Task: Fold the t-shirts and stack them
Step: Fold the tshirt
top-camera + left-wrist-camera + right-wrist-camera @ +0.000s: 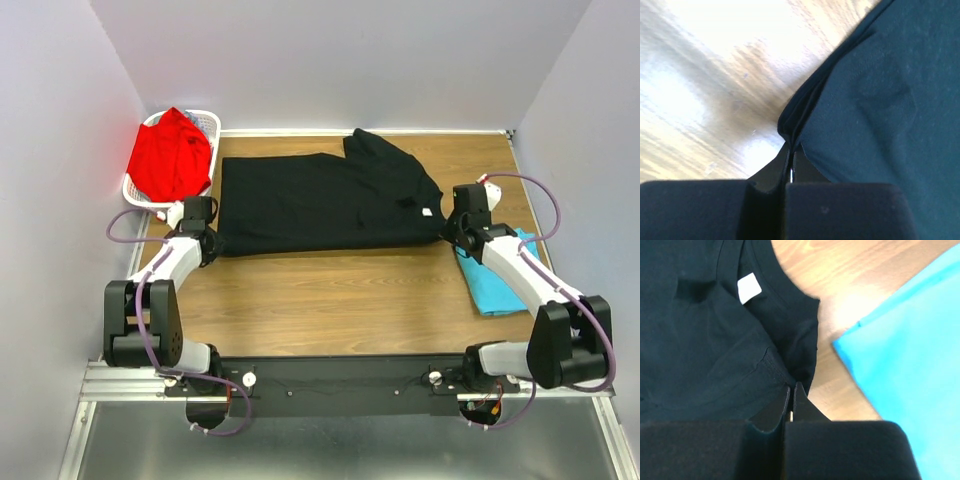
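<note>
The large black t-shirt (320, 200) lies spread lengthwise across the wooden table, its white neck label (749, 289) near the right end. My left gripper (212, 240) is shut on the shirt's left corner (790, 135). My right gripper (452, 232) is shut on the shirt's right edge by the collar (800, 375). A turquoise t-shirt (497, 278) lies folded at the right, partly under my right arm; it also shows in the right wrist view (910, 355). A bright red t-shirt (170, 155) sits in the basket at the back left.
The white plastic lattice basket (212, 122) stands at the table's back left corner. Bare wood (330, 295) runs between the black shirt and the near edge. Grey walls close in the back and both sides.
</note>
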### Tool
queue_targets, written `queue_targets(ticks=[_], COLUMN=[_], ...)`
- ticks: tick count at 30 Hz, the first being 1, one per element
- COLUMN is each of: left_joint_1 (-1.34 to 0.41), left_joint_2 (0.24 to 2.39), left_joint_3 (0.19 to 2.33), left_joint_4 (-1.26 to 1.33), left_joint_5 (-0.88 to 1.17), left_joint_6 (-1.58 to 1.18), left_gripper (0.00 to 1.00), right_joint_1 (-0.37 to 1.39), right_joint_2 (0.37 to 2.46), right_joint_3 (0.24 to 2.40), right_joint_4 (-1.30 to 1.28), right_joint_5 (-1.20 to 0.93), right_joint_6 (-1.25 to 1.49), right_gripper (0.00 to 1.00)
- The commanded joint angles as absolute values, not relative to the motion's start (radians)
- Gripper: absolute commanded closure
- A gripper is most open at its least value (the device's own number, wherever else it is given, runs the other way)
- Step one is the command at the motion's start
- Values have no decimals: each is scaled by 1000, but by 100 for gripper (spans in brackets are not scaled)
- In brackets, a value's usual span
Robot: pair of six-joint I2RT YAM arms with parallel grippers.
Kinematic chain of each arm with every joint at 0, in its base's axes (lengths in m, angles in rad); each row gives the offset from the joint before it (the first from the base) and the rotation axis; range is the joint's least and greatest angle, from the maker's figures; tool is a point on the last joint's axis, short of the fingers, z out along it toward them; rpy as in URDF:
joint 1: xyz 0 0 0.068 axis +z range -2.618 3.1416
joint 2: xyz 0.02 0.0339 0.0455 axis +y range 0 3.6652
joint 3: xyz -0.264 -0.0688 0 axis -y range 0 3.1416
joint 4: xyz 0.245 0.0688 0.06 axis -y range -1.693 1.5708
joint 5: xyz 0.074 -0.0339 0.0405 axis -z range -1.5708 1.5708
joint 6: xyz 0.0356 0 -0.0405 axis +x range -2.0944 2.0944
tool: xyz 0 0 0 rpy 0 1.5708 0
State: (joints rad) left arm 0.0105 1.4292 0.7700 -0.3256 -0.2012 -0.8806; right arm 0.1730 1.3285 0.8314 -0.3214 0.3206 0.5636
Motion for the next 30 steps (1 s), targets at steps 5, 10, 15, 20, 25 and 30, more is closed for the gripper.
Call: queue_targets(ticks=[5,10,15,20,25,30], left_joint_1=[51,58,61,61,46,9], left_joint_2=[1312,1250,1152,1065,1084,1216], left_joint_3=[687,605,583,664,722,765], left_joint_4=[-393,-388,-411,-469,-391,-341], left_joint_5=[-186,-115,-94,-172,-176,-147], left_joint_6=[-902,-910,-916,-888,-807,-776], left_gripper=[100,96,60,56,61,66], right_joint_1=[143,144,143,144,169,192], right_joint_2=[1227,1160,1095,1123,1244,1391], right_joint_3=[819,753,712,770,845,922], right_joint_4=[-440,-462,-466,-465,-385,-285], right_joint_5=[365,315,239,149,112,109], right_joint_6=[555,583,601,551,512,482], right_gripper=[98,89,49,44,44,44])
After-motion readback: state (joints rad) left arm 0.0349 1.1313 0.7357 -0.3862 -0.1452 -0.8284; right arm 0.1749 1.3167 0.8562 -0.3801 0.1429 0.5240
